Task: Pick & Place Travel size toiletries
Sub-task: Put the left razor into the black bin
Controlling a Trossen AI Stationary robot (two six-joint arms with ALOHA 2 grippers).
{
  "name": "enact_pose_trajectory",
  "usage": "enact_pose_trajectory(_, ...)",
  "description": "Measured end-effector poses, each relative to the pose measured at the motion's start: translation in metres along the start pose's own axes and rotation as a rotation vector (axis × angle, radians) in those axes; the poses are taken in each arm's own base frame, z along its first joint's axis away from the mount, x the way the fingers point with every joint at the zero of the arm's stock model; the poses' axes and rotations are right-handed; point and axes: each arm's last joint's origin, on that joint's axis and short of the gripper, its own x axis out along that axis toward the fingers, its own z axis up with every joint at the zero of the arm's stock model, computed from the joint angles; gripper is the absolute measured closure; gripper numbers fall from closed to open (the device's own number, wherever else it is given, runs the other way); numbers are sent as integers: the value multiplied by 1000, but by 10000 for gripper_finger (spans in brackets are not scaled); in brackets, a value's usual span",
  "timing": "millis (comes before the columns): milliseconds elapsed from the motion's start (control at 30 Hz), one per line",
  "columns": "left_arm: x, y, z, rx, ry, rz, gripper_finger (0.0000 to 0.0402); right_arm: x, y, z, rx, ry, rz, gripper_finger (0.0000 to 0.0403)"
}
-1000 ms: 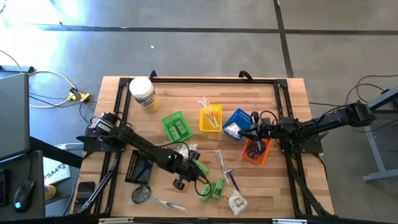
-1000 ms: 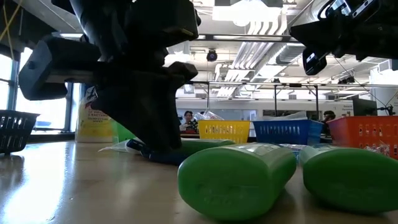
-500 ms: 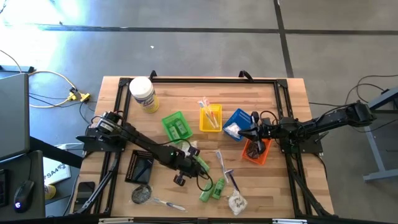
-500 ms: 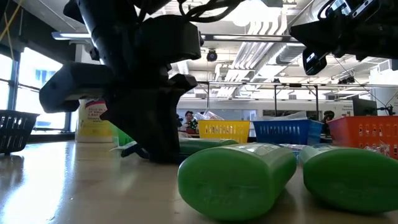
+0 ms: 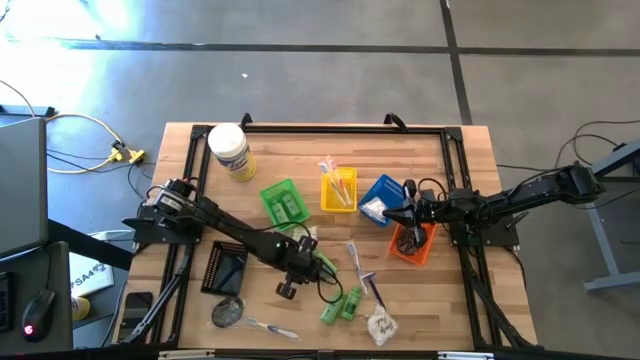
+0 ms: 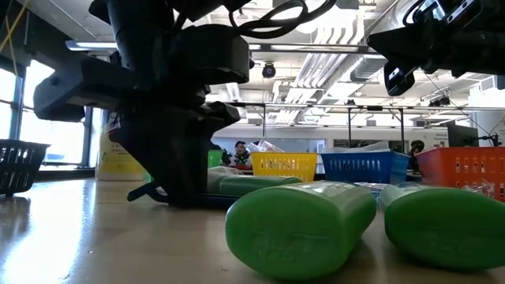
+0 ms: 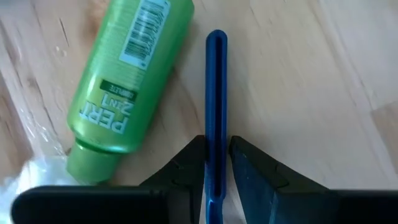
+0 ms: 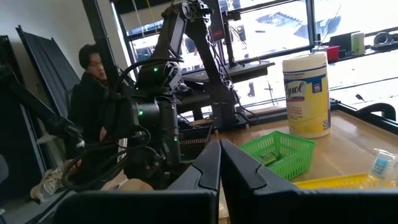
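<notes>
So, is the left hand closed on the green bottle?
No, the left hand is closed on a thin blue handle, and the green bottle lies beside it on the table, not between the fingers.

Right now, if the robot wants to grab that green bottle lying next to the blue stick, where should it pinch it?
Probably across the middle of the green bottle, coming down from above. It lies flat on the wooden table, label up, so its two long sides are free. The left gripper is busy, shut on the blue stick right beside it.
</notes>
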Motion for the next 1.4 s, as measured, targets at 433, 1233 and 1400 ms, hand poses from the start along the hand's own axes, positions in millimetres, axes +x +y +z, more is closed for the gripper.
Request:
enact_pose_trajectory(433, 26, -2, -9, -14, 86, -10, 374, 0, 0, 0, 0, 2, -1, 401)
enact_pose_trajectory(1233, -122, -66, -17, 199, -115, 211, 385, 0, 0, -1, -1, 10, -2, 401)
enact_pose_trajectory(1400, -162, -76, -40, 215, -96, 275, 385, 0, 0, -2, -1, 20, -5, 401)
